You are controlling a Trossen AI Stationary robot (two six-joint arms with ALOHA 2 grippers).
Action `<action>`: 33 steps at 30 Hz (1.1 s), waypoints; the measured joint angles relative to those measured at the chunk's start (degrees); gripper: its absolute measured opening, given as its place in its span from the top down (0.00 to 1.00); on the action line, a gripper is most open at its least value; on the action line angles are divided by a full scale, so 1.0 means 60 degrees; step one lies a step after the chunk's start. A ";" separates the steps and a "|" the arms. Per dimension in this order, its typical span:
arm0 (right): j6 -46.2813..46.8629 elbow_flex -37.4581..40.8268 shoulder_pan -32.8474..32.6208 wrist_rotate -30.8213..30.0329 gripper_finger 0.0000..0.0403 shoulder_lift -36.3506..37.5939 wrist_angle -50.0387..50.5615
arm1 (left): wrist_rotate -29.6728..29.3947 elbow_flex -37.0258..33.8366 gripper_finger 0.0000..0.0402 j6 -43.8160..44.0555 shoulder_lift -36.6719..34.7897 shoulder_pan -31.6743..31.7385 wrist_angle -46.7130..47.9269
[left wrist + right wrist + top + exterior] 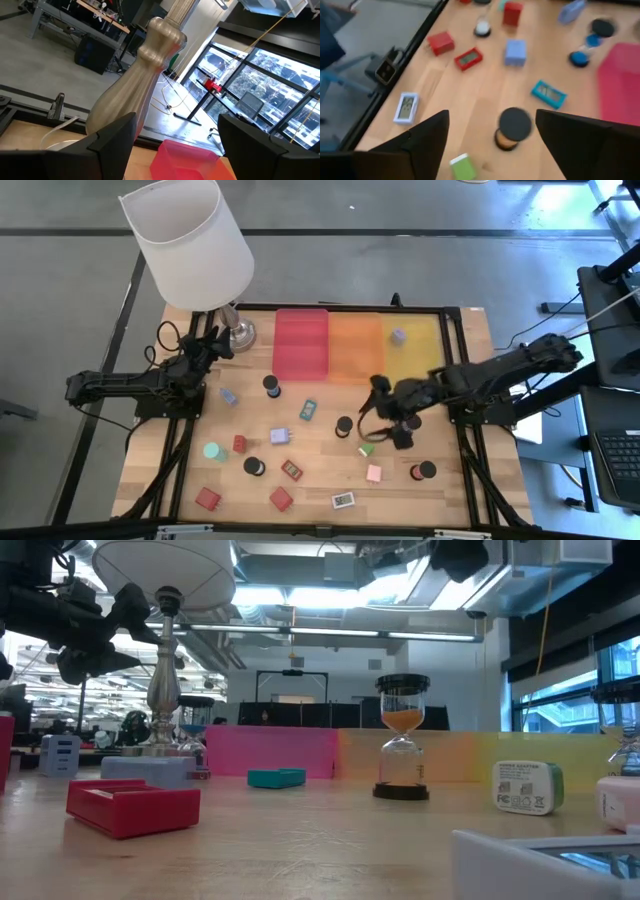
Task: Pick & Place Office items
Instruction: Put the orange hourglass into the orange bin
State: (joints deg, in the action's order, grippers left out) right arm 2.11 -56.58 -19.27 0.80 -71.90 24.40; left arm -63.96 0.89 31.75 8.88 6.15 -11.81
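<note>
The right claw (383,423) hangs over the middle of the wooden table (320,480), fingers spread and empty. Below it stands a black-topped cylinder with an orange middle (514,128), a small green cube (462,165) just beside. The other office pieces lie scattered across the table: a teal flat block (548,93), a white flat block (406,107), a lavender cube (515,51). The left claw (211,346) waits, spread wide, next to the silvery lamp base (132,85), near the red tray (301,342).

Matt pale wood table (320,470); brushed metal lamp (135,85) stem.
</note>
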 joint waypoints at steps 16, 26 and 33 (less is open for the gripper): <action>-0.0434 0.0004 -0.0481 -0.1845 0.19 -0.2270 -0.1815 | -0.0002 0.0000 0.31 0.0000 -0.0003 0.0000 0.0004; -0.0362 0.0000 0.0317 -0.1197 0.16 -0.3044 -0.1993 | -0.0001 0.0000 0.31 0.0000 -0.0003 0.0000 0.0000; -0.0675 0.0000 0.0785 -0.1018 0.05 -0.3550 -0.2054 | -0.0004 0.0000 0.31 0.0000 -0.0003 0.0000 0.0000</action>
State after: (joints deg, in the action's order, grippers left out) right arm -1.94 -56.58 -14.56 -5.31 -93.21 12.08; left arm -63.99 0.89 31.75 8.86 6.15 -11.81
